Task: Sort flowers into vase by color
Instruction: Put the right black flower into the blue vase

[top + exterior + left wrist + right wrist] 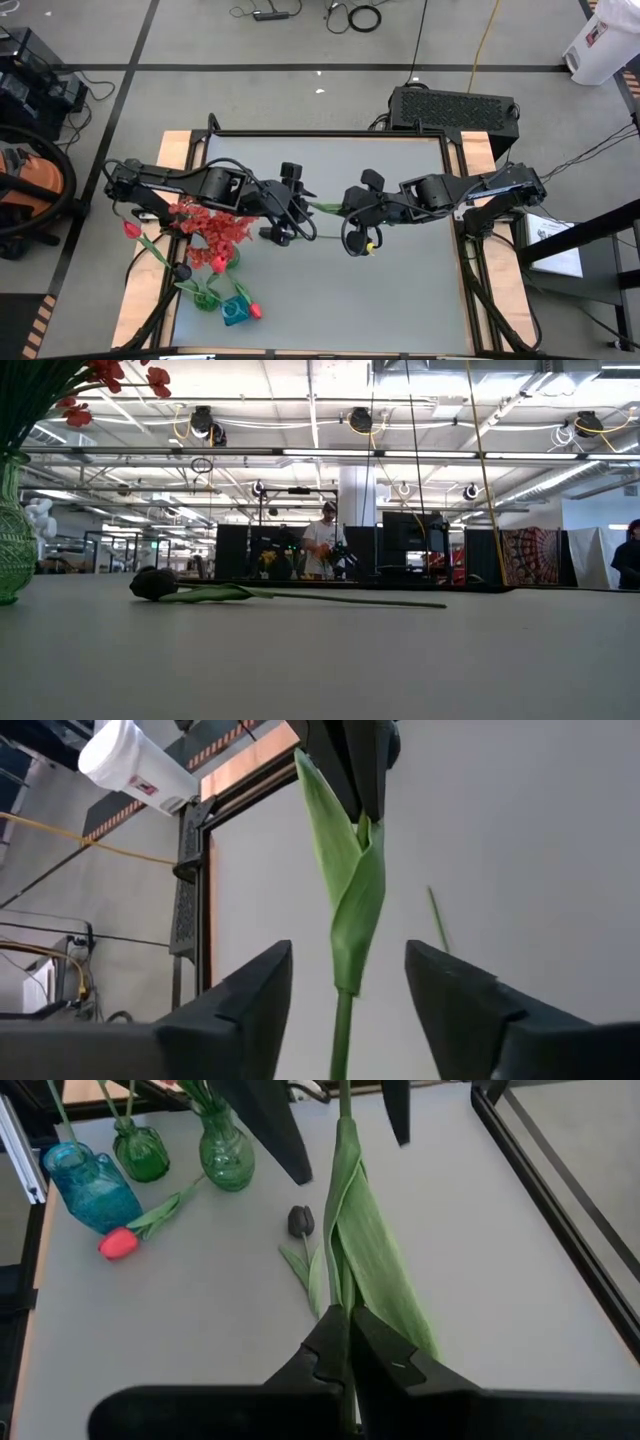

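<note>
From above we see both arms meet mid-table, where the right gripper [347,1342] is clamped on a leafy green stem [365,1250]. The left gripper [345,985] has its fingers apart around that stem, seemingly not touching. Table level shows a black bud [153,583] lying flat, beside a green vase [14,540].

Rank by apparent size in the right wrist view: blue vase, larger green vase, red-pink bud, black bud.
1–2. Blue vase and larger green vase: unsure which looks bigger, since the blue one sits nearer the camera.
3. Red-pink bud.
4. Black bud.
</note>
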Action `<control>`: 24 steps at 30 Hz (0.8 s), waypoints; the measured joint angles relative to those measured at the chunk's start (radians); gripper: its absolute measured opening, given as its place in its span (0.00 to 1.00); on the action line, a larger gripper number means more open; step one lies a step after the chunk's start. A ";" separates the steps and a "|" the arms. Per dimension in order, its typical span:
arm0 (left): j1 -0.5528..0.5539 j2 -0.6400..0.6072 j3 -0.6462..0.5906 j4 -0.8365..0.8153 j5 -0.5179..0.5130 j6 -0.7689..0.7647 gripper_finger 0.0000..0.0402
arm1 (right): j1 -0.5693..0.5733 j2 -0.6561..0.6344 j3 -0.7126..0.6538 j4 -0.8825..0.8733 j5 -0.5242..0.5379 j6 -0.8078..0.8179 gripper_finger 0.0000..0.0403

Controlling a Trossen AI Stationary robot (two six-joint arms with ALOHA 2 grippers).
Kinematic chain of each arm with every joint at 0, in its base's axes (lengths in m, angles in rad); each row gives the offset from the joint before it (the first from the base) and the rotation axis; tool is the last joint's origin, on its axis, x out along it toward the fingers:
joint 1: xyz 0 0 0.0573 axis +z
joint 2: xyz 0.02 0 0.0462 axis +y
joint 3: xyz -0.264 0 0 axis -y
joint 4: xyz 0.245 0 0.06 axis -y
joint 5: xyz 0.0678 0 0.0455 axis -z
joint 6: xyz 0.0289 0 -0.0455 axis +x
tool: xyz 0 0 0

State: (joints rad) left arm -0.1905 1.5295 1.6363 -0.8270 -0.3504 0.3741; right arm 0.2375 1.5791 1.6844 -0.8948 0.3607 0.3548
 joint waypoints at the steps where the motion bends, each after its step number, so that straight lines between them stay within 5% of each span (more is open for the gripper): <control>1: 0.000 0.000 0.000 0.003 0.000 0.000 0.49 | 0.000 0.000 0.000 0.006 0.000 -0.003 0.00; 20: 0.000 0.000 0.000 0.006 -0.001 0.001 0.05 | 0.000 0.000 0.000 0.011 0.001 -0.004 0.00; 24: 0.000 0.000 0.000 0.004 -0.002 0.000 0.02 | 0.000 0.000 0.000 0.011 0.004 -0.008 0.00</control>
State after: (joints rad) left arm -0.1905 1.5295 1.6363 -0.8232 -0.3519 0.3744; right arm 0.2371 1.5791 1.6844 -0.8841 0.3651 0.3466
